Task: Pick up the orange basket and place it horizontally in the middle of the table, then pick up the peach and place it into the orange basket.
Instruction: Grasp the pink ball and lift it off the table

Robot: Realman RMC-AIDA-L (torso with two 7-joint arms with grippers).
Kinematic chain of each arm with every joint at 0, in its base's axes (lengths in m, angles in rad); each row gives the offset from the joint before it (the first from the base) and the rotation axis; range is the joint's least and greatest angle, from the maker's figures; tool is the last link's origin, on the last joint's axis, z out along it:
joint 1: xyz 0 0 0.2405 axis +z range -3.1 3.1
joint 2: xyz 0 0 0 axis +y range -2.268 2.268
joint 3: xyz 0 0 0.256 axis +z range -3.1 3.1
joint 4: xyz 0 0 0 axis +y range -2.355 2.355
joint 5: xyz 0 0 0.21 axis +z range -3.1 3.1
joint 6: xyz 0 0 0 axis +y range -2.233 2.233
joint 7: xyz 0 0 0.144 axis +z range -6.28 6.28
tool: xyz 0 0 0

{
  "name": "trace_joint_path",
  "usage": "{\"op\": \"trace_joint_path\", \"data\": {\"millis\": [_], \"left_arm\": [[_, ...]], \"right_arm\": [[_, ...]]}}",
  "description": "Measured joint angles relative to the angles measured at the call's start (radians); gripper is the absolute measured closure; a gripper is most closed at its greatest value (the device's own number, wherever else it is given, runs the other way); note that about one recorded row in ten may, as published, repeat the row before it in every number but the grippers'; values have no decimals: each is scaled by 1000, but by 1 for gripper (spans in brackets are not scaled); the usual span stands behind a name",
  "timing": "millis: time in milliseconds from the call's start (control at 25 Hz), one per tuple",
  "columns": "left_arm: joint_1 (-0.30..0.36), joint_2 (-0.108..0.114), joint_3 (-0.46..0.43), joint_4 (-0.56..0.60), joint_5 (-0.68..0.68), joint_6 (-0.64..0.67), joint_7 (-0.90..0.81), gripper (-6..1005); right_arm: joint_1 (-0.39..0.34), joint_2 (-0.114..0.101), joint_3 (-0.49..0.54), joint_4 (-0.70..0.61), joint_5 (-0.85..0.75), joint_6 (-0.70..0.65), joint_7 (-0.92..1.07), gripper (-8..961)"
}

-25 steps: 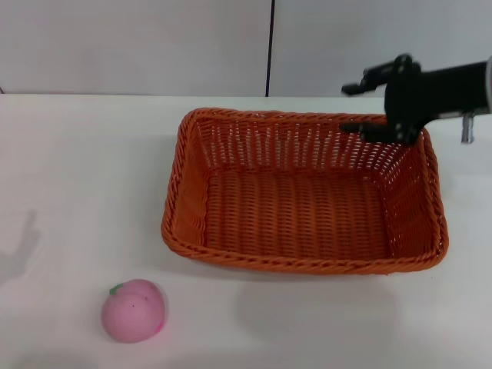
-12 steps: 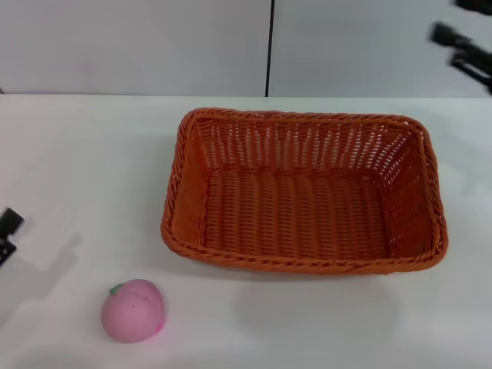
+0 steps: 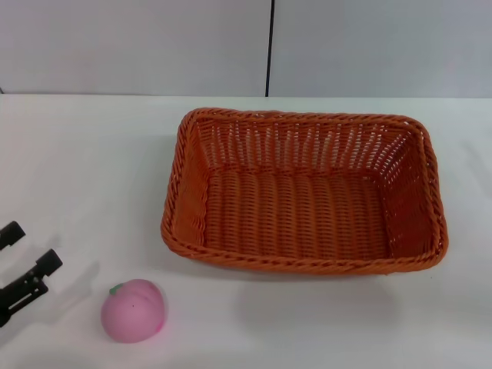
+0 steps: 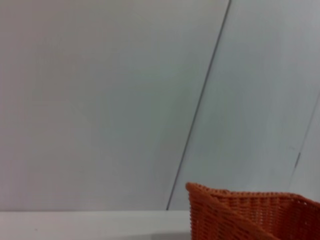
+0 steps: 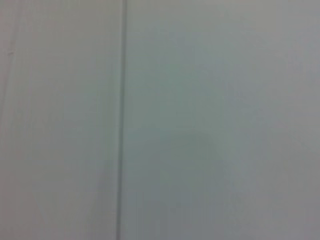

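The orange basket [image 3: 304,191] lies lengthwise across the middle of the white table [image 3: 84,161], empty, its rim up. A corner of the orange basket [image 4: 250,215] also shows in the left wrist view. The pink peach [image 3: 134,309] rests on the table near the front left, outside the basket. My left gripper [image 3: 29,258] enters at the left edge, open, a short way left of the peach and not touching it. My right gripper is out of every view; its wrist camera faces only the wall.
A pale wall with a dark vertical seam [image 3: 270,48] stands behind the table. Bare tabletop lies left of the basket and along the front edge.
The right arm lifted away from the basket's far right corner and left the view. The left gripper came in from the left edge and moved toward the peach.
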Motion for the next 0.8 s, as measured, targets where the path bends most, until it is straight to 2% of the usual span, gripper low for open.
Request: {"op": "trace_joint_path", "data": {"millis": [160, 240, 400, 440, 560, 800], "left_arm": [[1, 0, 83, 23, 0, 13, -10, 140], [1, 0, 83, 23, 0, 13, -10, 140], [5, 0, 145, 30, 0, 19, -29, 140], [8, 1, 201, 31, 0, 28, -48, 140], [5, -3, 254, 18, 0, 36, -53, 146], [-8, -6, 285, -29, 21, 92, -47, 182]], "right_arm": [[4, -1, 20, 88, 0, -31, -40, 460], [3, -1, 17, 90, -2, -31, -40, 460], [-4, 0, 15, 94, -8, -41, -37, 460], [-5, 0, 15, 96, -9, -44, -36, 460], [-11, 0, 19, 97, -9, -49, -35, 460], [-20, -1, 25, 98, -5, -70, -34, 460]]}}
